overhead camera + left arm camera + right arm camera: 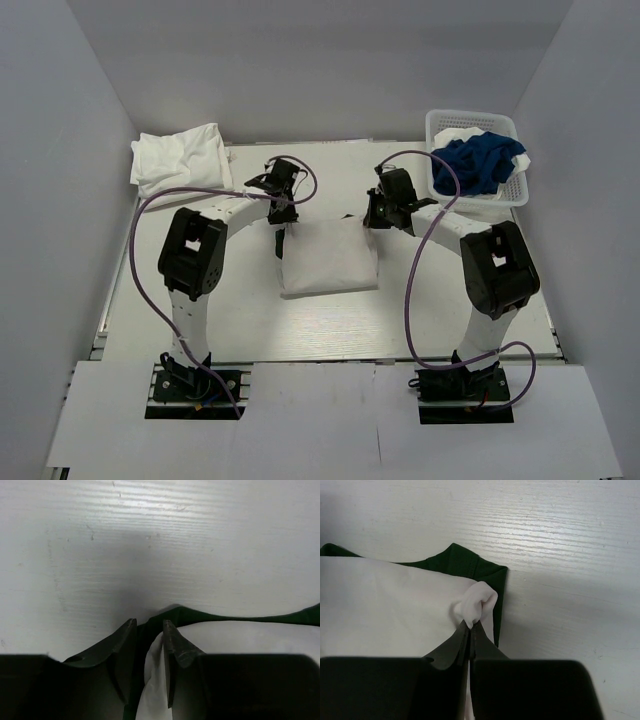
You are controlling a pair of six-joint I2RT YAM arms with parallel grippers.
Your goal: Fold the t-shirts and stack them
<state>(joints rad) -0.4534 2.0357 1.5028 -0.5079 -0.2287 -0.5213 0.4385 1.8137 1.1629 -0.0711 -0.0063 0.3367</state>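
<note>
While both arms reach over the middle of the table, we see the white t-shirt lying folded there between the two grippers. It sits on top of a dark green t-shirt, whose edge peeks out past its far side.

Right gripper: jaws closed tight, pinching a small bunched bit of the white t-shirt at its far right corner.

Left gripper: jaws a narrow gap apart, low at the far left corner. White cloth and the green edge lie in and under the gap. We can't see either finger pressing on cloth, so we log nothing held there.

Back left of the table: a stack of white t-shirts, roughly folded.

Back right: a white mesh basket with a blue t-shirt heaped in it. A bit of white cloth shows behind the blue one.
</note>
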